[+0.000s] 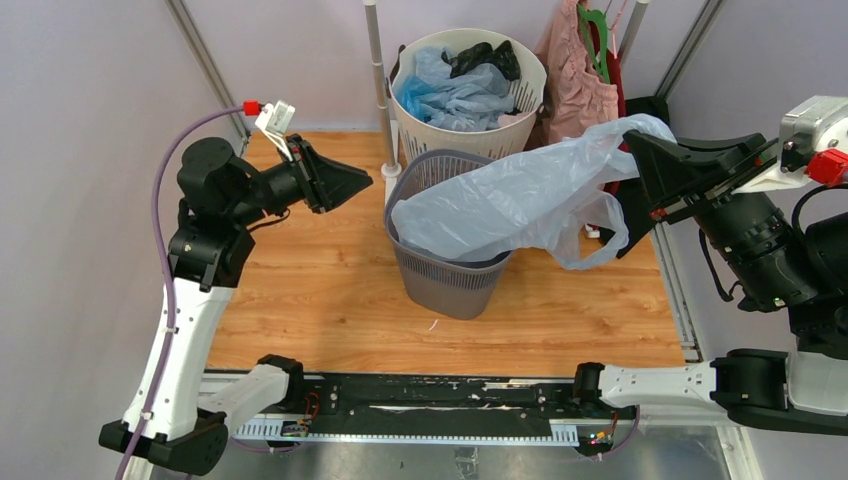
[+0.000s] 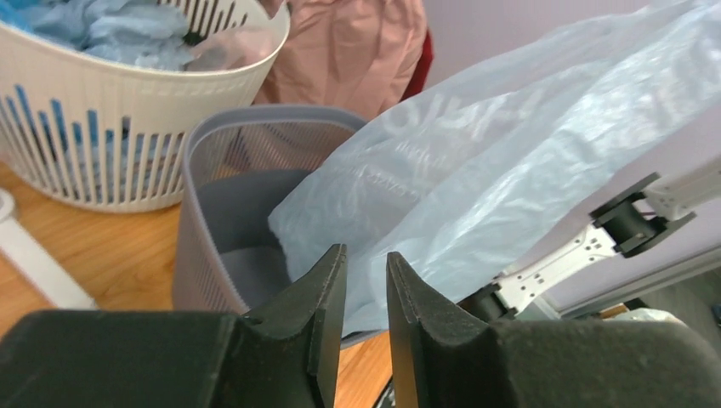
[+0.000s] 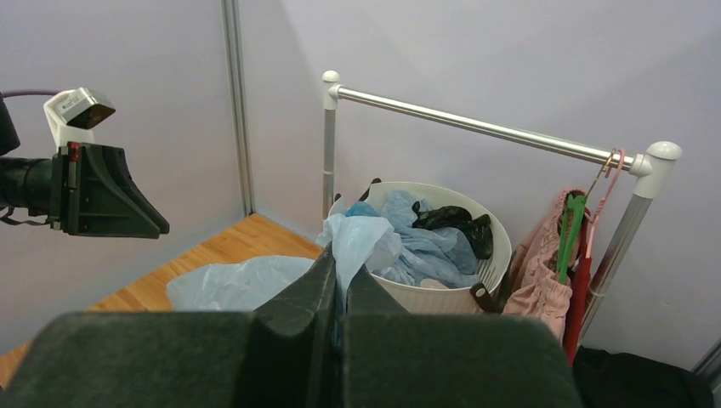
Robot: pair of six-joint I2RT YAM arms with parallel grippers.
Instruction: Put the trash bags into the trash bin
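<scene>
Arms at work over a wooden tabletop (image 1: 300, 290): the right gripper (image 3: 340, 259), its jaws pressed together on one crumpled end of a pale blue, see-through trash bag (image 1: 500, 200), holds that end up in the air to the right of the trash bin (image 1: 450, 280). The bag slopes down and leftward from the pinch, and its lower end lies across the mouth of the dark grey mesh bin, draped over the rim on the near right side. A loose loop of the same plastic hangs outside the bin on the right. The left gripper (image 2: 366, 255) hovers to the left of the bin, pointing toward it, its jaws only narrowly apart with nothing between them and clear of the bag. Just behind the bin stands a round white slotted basket (image 1: 530, 60), filled to the rim with more crumpled blue bags (image 1: 450, 95) and a black item (image 1: 485, 58) on top. Beside the basket a pink garment (image 1: 580, 80) hangs from a metal rail (image 3: 485, 127).
</scene>
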